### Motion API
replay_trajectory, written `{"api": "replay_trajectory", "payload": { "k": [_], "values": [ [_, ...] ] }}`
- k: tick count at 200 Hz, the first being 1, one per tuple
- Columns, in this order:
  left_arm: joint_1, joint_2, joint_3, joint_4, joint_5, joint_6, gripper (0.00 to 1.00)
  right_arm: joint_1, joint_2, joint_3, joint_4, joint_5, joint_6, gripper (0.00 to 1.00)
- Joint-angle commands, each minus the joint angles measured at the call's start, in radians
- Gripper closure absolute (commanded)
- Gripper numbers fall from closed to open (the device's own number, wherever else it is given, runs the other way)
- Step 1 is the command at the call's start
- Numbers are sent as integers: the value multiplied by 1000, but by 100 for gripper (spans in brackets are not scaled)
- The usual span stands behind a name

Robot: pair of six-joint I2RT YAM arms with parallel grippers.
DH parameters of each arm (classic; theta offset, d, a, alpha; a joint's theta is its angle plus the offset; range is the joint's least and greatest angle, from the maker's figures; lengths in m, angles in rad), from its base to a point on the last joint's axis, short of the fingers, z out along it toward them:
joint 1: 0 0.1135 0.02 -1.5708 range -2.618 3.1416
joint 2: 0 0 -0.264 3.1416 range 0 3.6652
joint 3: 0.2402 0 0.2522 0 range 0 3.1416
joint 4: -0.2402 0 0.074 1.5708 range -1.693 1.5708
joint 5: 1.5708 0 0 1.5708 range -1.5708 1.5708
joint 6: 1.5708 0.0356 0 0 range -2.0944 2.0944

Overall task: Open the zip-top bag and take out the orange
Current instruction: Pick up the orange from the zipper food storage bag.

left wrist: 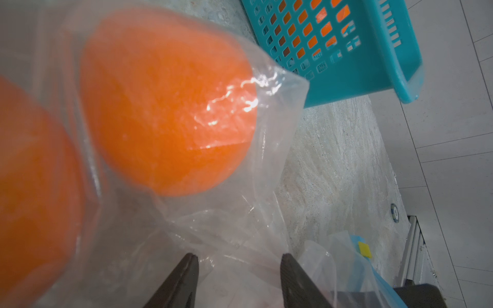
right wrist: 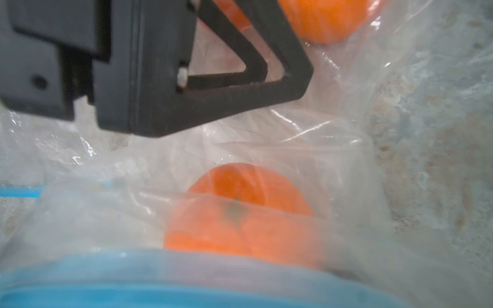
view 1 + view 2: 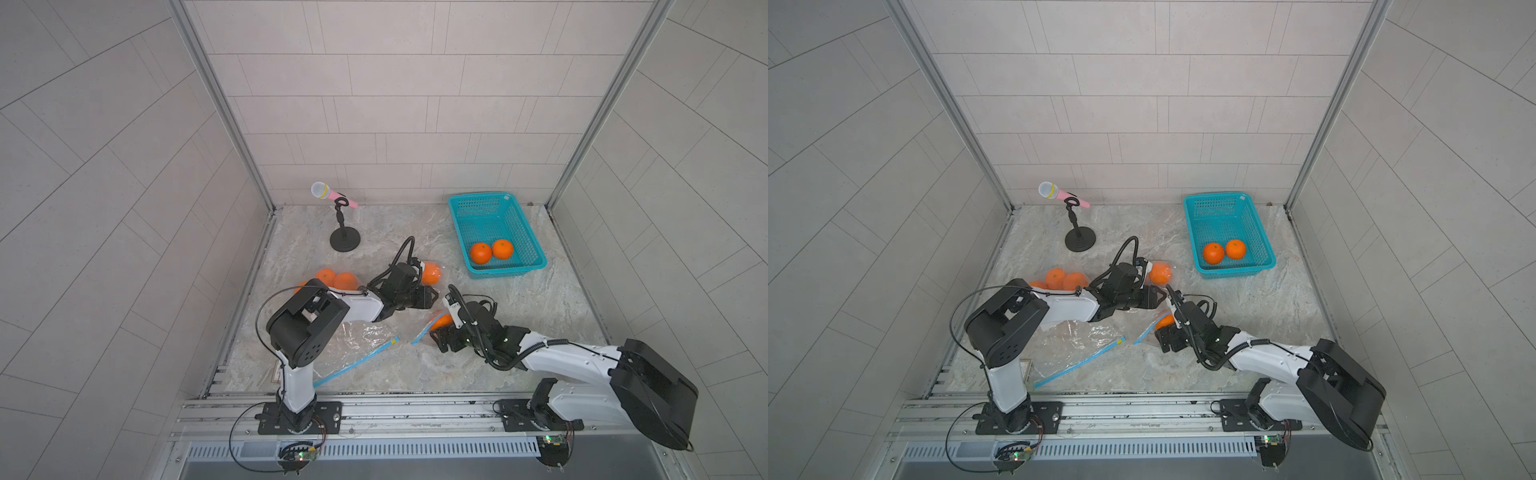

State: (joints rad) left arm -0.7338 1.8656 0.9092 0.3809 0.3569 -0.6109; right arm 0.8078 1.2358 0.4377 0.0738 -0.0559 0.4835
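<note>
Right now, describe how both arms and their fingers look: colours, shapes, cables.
Both the left arm and right arm have white link shells with boxy black joint housings on black base plates. Thin black cables loop alongside each; the right one also carries a ribbed black hose. The left fingers are black, open triangular frames.

Both top views look down over the whole table (image 3: 540, 332); each wrist view sits close against the bag (image 1: 266, 186).
</note>
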Motion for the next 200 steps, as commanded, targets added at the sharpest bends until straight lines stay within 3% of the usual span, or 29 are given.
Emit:
{"api": "replay_trajectory", "payload": {
  "k": [1, 23, 101, 139, 162, 181, 200],
  "values": [
    [-12, 35, -17, 26, -11, -11, 45, 55, -8, 46, -64, 96, -13, 3],
    [-10, 47, -29, 49, -8, -25, 45, 76, -5, 76, -97, 117, -51, 3],
    [-5, 55, -36, 73, 14, -50, 47, 89, 42, -17, 124, 96, -71, 5],
    [-6, 47, -40, 76, 15, -55, 48, 96, 93, 10, 126, 94, -84, 19],
    [0, 38, -33, 34, -5, -36, 48, 96, 15, 2, 108, 18, -53, 29],
    [20, 55, -27, 37, 1, -44, 48, 95, -97, -36, 98, 18, -17, 31],
    [37, 75, -2, 6, -17, -39, 48, 79, -188, -39, -29, 34, 6, 31]
  ]
}}
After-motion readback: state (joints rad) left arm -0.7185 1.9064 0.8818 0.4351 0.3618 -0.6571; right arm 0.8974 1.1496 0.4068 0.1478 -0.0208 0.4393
